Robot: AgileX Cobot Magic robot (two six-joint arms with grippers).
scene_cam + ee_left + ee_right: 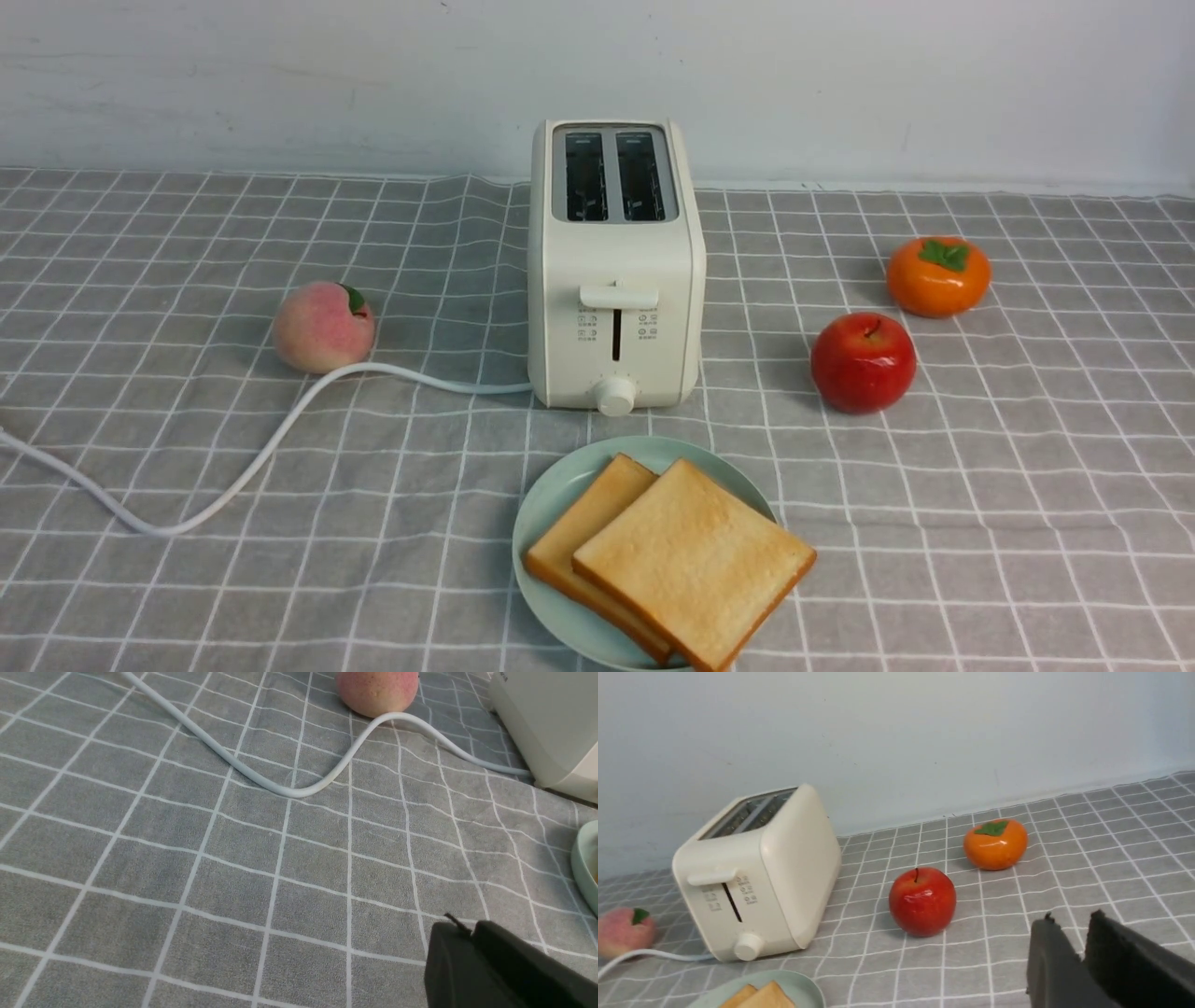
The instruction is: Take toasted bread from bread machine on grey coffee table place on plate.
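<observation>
Two slices of toasted bread [691, 560], overlapped flat on the plate [537, 523], at 6 o'clock of the bread machine [616, 280] on the grey coffee table [934, 513]. Both slots empty. Peach [322, 327] at 9 o'clock of the machine, touching the cord [280, 429]; apple [863, 362] at 3, persimmon [937, 275] at 2. Right gripper [1073, 921] slightly apart, holding nothing. Left gripper [469, 928] above bare cloth; together.

Two slices of toast [695, 560] on one plate [546, 509]. One toaster [614, 271] with two slots and one cord [252, 462]. Three pieces of fruit: one peach [323, 327], one apple [863, 362], one persimmon [937, 276].
</observation>
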